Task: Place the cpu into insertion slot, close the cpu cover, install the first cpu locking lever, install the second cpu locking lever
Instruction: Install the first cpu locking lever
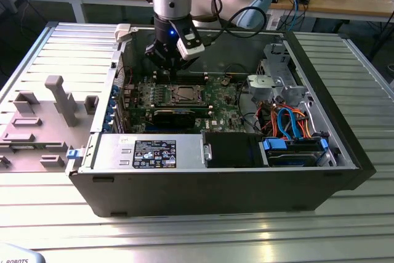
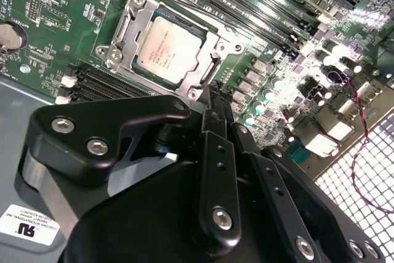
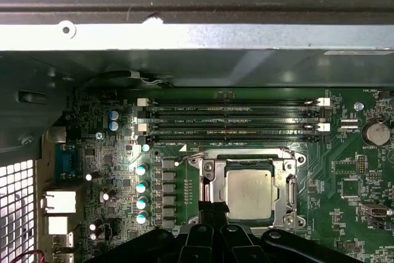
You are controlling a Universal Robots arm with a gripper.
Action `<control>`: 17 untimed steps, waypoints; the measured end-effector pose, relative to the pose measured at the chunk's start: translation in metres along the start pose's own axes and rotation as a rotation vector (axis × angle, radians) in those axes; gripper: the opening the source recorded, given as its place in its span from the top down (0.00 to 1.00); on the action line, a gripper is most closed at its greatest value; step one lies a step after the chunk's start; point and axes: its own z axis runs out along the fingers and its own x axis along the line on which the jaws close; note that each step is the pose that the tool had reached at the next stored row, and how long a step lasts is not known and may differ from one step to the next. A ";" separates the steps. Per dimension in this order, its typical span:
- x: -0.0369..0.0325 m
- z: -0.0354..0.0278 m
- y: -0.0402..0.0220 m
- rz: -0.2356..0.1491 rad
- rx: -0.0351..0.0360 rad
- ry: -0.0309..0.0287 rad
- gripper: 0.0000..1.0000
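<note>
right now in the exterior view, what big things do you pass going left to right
grey plastic fixture tray → black gripper → silvery-grey square cpu → silver metal drive cage → blue and orange cables

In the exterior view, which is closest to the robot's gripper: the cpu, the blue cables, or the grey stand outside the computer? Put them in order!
Measured from the gripper:
1. The cpu, just below it on the board.
2. The grey stand, outside the case on the exterior view's left.
3. The blue cables, inside on the right.

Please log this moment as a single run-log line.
cpu: seated in insertion slot | cpu cover: closed | gripper: beside the slot, holding nothing
</note>
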 end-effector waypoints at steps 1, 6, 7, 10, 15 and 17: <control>0.0000 -0.0001 0.0004 0.000 0.0000 0.0000 0.89; 0.0001 0.0000 0.0015 0.000 -0.0001 -0.0001 0.89; 0.0001 0.0000 0.0019 0.000 -0.0001 -0.0001 0.89; 0.0001 -0.0001 0.0032 0.000 -0.0001 0.0000 0.89; 0.0003 -0.0001 0.0054 0.000 -0.0001 0.0000 0.89; 0.0008 -0.0001 0.0065 0.000 -0.0001 0.0000 0.89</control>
